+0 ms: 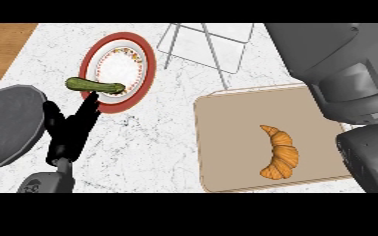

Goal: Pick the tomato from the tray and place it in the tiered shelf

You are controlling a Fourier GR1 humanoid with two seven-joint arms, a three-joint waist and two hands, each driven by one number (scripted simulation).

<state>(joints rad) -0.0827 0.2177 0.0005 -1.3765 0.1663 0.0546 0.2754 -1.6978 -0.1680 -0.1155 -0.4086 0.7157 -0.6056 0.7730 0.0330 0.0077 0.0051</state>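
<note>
Left hand: black, fingers straight, resting, holding nothing.
Right hand: you cannot see it.
Beige flat tray: holds golden croissant; no tomato visible.

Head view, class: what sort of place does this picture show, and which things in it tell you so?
Probably a kitchen counter: a white marbled worktop carrying food and tableware, namely a red-rimmed plate with a green cucumber across its edge, and a croissant on a beige tray.
</note>
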